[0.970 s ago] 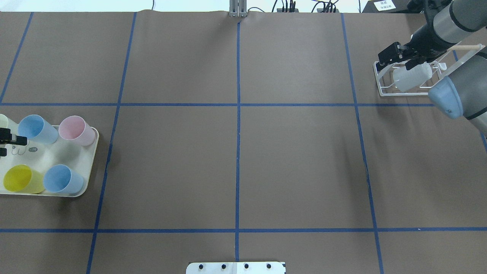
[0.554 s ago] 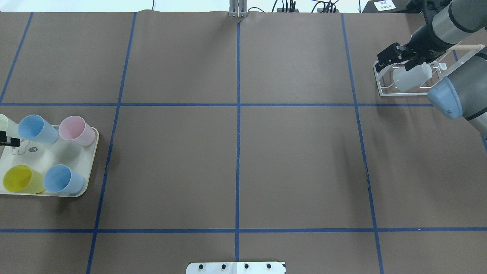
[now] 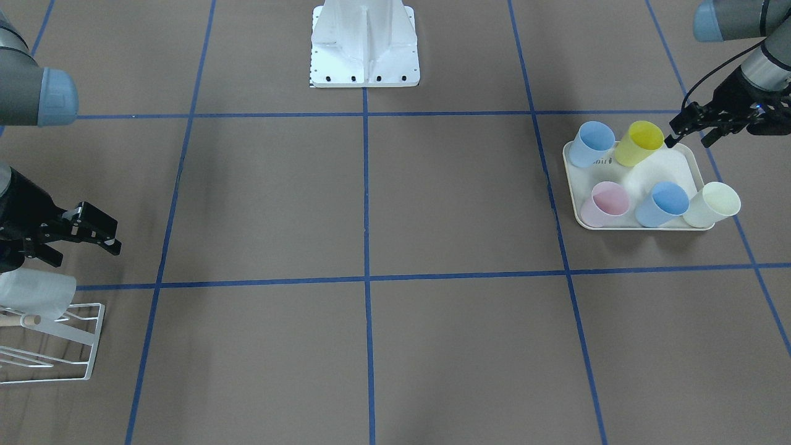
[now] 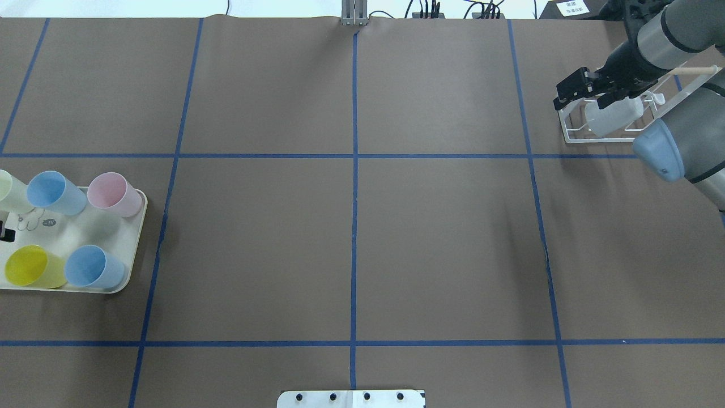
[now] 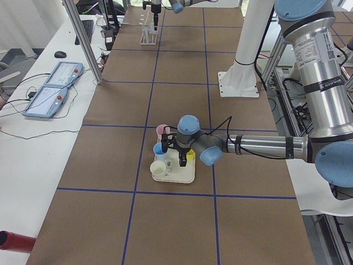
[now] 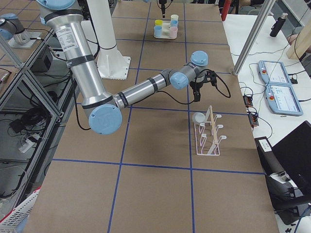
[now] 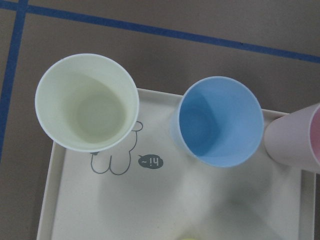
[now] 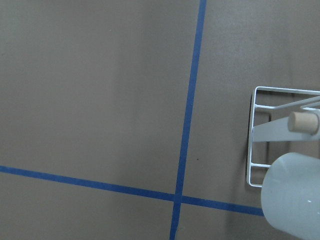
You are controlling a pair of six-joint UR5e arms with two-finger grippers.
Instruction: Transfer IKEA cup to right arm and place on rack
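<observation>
A translucent white IKEA cup (image 4: 614, 116) hangs tilted on the white wire rack (image 4: 572, 136) at the far right, under the rack's pale wooden rod (image 4: 691, 71). My right gripper (image 4: 581, 102) is open and empty, just left of and above that cup, and also shows in the front view (image 3: 85, 253). In the right wrist view the cup (image 8: 295, 195) and rack (image 8: 257, 135) sit at the right edge. My left gripper (image 3: 686, 142) is open and empty above the cream tray (image 3: 673, 162). The left wrist view looks down on a cream cup (image 7: 87, 102) and a blue cup (image 7: 220, 122).
The tray (image 4: 135, 226) at the left edge holds a cream cup (image 4: 8, 190), a blue cup (image 4: 54, 192), a pink cup (image 4: 113, 194), a yellow cup (image 4: 31, 266) and a second blue cup (image 4: 93, 267). Blue tape lines cross the brown table. The robot's base plate (image 4: 351, 398) is at the near edge.
My right gripper has barely moved, still beside the cup on the rack. My left gripper has slid toward the left edge of the overhead view, over the tray.
</observation>
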